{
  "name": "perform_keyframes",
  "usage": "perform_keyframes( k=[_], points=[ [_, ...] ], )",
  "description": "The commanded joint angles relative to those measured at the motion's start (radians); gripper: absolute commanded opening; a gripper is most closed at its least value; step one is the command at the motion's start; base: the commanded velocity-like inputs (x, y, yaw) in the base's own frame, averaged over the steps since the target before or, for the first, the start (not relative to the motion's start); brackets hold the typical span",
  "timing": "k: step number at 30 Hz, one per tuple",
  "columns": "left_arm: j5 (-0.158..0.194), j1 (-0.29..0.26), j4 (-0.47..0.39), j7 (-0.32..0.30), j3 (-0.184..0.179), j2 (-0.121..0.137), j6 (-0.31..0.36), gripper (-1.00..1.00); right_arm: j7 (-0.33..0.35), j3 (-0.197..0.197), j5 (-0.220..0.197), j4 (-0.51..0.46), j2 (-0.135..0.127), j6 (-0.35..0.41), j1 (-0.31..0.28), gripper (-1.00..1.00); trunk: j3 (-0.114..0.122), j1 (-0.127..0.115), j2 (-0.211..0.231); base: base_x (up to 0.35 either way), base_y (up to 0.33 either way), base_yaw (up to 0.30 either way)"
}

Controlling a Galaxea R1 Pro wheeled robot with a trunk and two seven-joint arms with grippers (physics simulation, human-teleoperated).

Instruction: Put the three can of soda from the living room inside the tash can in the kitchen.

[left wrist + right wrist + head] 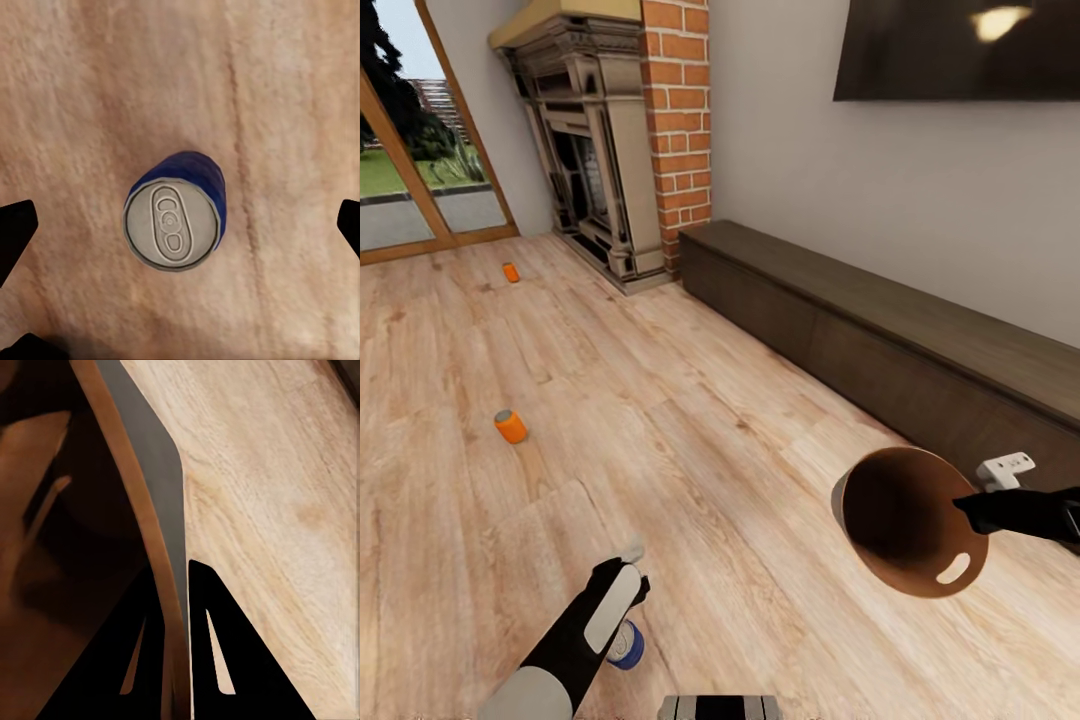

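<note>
Two orange soda cans lie on the light wood floor of the living room, one (511, 426) at mid-left and one (511, 272) farther off by the glass door. A blue drink can (626, 645) with a grey top (172, 229) stands upright right under my left gripper (632, 590). That gripper (182, 225) is open, with a finger on each side and well apart from the can. My right gripper (965, 510) is shut on the rim of the trash can (900, 520), which tilts so its brown inside (75, 547) faces me, off the floor. The rim wall (154, 457) sits between the right gripper's (178, 615) fingers.
A long dark low cabinet (880, 330) runs along the right wall under a dark screen (960, 50). The carved fireplace (600, 150) and brick column (678, 120) stand at the back, with a glass door (420, 150) at far left. Open wood floor (690, 420) lies between.
</note>
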Motion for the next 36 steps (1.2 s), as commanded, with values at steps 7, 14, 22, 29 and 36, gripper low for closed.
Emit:
perform_keyframes(
  k=[7,14,22,29,36],
  points=[
    [0.000,0.001,0.014,-0.029,0.002,0.008,-0.003,1.00,0.011,-0.001,-0.021,-0.002,0.001,0.006,-0.001,-1.00,-0.027,0.003,-0.002,0.000,0.000,0.000],
    [-0.001,0.001,0.036,-0.046,0.001,0.009,-0.004,1.00,0.037,-0.002,-0.021,-0.003,0.003,0.006,-0.001,-1.00,-0.054,0.006,-0.003,0.000,0.000,0.000],
    [-0.002,0.001,0.040,-0.048,0.001,0.009,-0.004,1.00,0.040,-0.002,-0.021,-0.003,0.003,0.006,-0.001,-1.00,-0.085,0.010,-0.005,0.000,0.000,0.000],
    [0.002,-0.070,0.041,-0.071,0.002,0.045,0.010,1.00,0.041,-0.001,-0.021,-0.008,0.004,0.006,-0.001,-1.00,-0.112,0.013,-0.007,0.000,0.000,0.000],
    [0.000,-0.107,0.041,-0.097,0.000,0.051,0.016,1.00,0.041,-0.002,-0.020,-0.010,0.003,0.006,-0.001,-1.00,-0.139,0.016,-0.009,0.000,0.000,0.000]
  ],
)
